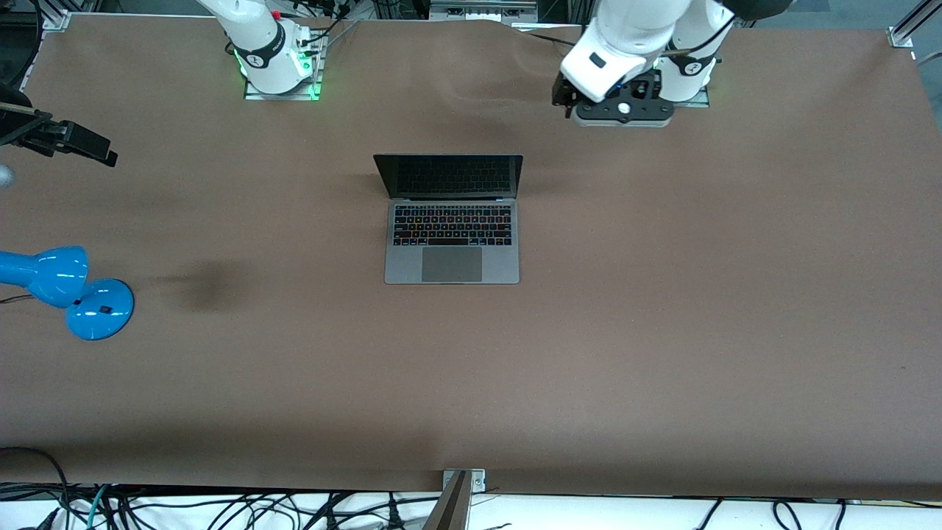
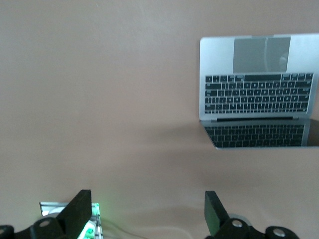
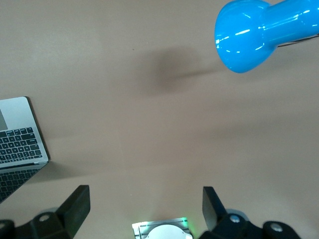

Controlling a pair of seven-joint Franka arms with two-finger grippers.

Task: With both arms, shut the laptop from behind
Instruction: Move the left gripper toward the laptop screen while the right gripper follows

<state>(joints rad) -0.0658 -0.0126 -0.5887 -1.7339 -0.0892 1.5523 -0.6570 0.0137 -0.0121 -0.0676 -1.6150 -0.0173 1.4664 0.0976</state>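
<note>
Lamp (image 1: 66, 291): we see this blue lamp at the right arm's end of the table (image 1: 662, 353), nearer the front camera than the laptop; its shade also shows in the right wrist view (image 3: 249, 37).
Right gripper (image 3: 145, 209): we see it in the front view and its own wrist view, up over bare table between laptop and lamp, fingers (image 3: 77, 204) spread wide, holding nothing.
Laptop (image 1: 452, 218): we find it mid-table, lid up, screen dark and facing the front camera, base flat; both wrist views show it too (image 2: 256, 89) (image 3: 20, 144).
Left gripper (image 1: 617, 99): we see it up over the table well apart from the laptop, toward the left arm's end, fingers (image 2: 79, 209) wide apart, empty.
</note>
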